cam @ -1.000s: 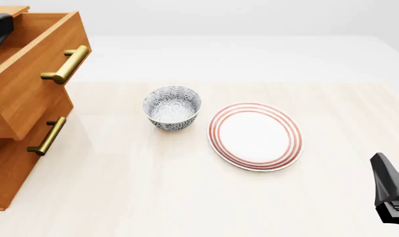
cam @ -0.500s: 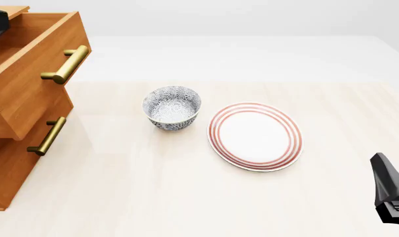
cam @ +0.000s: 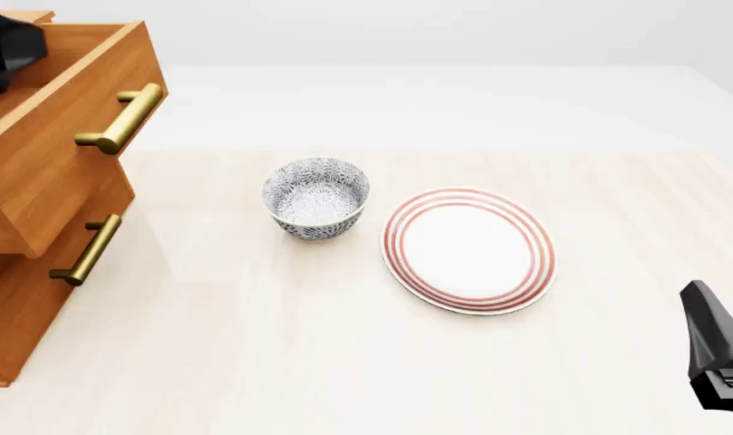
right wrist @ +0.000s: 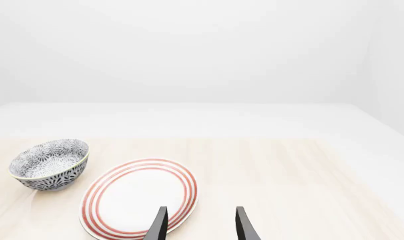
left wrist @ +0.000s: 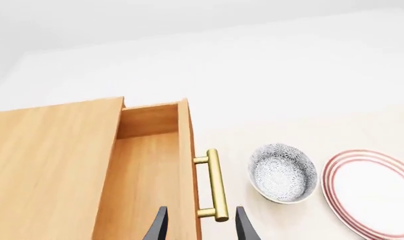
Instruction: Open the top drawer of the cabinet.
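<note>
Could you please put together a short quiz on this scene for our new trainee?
1. True or false: the top drawer of the cabinet stands pulled out past the drawer below it.
2. What sits nearer the cabinet: (A) the bowl or (B) the plate?
3. Fill in: the left gripper is open and holds ____.

Key: 1 true. 2 A. 3 nothing; in the left wrist view its fingers stand apart above the drawer's front edge near the brass handle, without gripping it.
</note>
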{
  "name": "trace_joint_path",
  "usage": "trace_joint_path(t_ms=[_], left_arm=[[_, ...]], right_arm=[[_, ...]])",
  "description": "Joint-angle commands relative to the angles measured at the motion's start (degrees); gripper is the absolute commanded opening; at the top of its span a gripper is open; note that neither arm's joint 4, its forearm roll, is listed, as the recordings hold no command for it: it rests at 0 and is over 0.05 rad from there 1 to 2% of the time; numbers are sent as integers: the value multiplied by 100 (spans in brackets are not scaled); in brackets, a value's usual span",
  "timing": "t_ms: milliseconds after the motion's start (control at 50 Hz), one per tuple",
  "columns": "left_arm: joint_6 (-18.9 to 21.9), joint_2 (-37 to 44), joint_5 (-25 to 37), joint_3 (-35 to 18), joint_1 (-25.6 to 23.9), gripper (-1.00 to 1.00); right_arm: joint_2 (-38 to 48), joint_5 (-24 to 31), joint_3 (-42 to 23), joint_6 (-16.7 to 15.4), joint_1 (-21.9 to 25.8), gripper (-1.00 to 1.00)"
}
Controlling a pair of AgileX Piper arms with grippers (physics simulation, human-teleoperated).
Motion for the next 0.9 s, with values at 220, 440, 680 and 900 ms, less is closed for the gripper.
trace_joint_path(t_ms=[220, 440, 680, 900], left_arm=[[-432, 566, 679, -379, -157, 100], [-545, 702, 1051, -731, -87, 100], [-588, 856, 1393, -1087, 38, 100], [-691, 967, 1484, -1091, 97, 100]], right_arm=[[0, 0, 0, 0, 2, 100], [0, 0, 0, 0, 0, 100], [0, 0, 0, 0, 0, 100], [0, 1, 0, 0, -1, 100]])
